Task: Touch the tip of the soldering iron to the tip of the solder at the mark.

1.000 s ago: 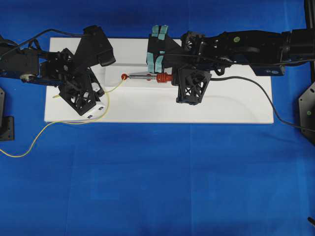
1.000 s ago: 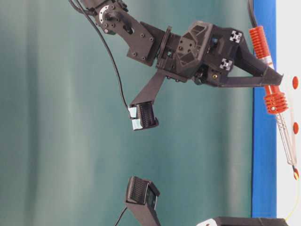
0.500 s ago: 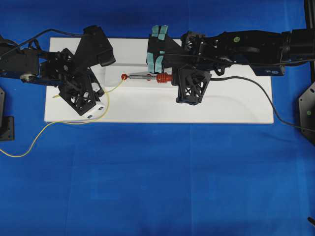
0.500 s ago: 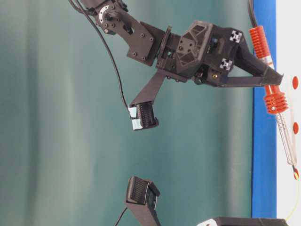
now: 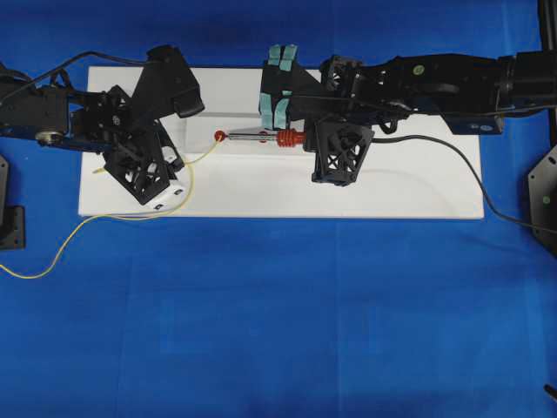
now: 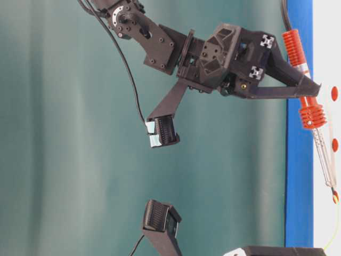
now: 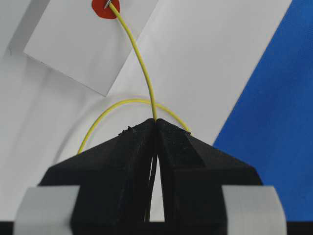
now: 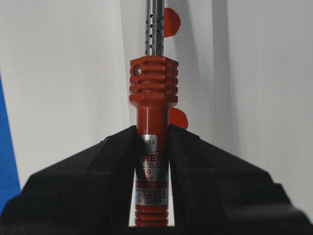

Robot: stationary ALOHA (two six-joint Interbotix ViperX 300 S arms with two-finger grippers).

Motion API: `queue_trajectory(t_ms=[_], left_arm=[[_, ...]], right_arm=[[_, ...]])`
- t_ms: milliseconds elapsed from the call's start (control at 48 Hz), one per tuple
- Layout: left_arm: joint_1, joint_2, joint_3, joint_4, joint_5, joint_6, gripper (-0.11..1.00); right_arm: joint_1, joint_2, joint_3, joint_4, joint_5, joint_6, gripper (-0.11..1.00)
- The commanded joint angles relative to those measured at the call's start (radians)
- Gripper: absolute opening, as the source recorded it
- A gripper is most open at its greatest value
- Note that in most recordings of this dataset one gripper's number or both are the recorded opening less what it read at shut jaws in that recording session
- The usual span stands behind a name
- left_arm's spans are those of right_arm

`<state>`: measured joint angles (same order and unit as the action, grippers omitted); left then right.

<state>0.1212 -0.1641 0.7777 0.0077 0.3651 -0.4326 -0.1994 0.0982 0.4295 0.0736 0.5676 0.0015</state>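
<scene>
The right pincer is clamped on the orange-red handle of the soldering iron, which lies level over the white board on the blue table, its shaft pointing toward nine o'clock in the overhead view. The left pincer is pinched tight on the yellow solder. From there the wire arcs up toward twelve o'clock in the left wrist view, and its bare end meets the iron's tip on the red mark. Behind the grip, the solder trails off the board toward seven o'clock.
</scene>
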Motion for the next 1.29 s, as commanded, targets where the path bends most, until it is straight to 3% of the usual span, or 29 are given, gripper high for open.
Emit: queue_trajectory(t_ms=[0, 250, 542, 896, 1104, 1271], left_arm=[[-0.002, -0.009, -0.012, 0.002, -0.003, -0.002, 0.02], [-0.003, -0.052, 0.005, 0.002, 0.002, 0.0, 0.02], [-0.048, -0.216, 0.071, 0.0, 0.006, -0.003, 0.02], [-0.064, -0.342, 0.149, 0.0, 0.003, -0.052, 0.02], [-0.064, -0.344, 0.15, 0.0, 0.003, -0.052, 0.02], [-0.064, -0.344, 0.15, 0.0, 0.003, -0.052, 0.02]], right_arm=[[0.003, -0.015, -0.02, 0.0, -0.003, 0.002, 0.06], [0.003, -0.015, -0.021, -0.002, -0.008, 0.002, 0.06], [0.003, -0.015, -0.02, -0.002, -0.008, 0.002, 0.06], [0.002, -0.021, -0.017, -0.005, -0.009, 0.003, 0.06], [-0.002, -0.115, 0.026, -0.026, -0.015, 0.005, 0.06], [-0.012, -0.236, 0.124, -0.029, -0.035, 0.011, 0.07]])
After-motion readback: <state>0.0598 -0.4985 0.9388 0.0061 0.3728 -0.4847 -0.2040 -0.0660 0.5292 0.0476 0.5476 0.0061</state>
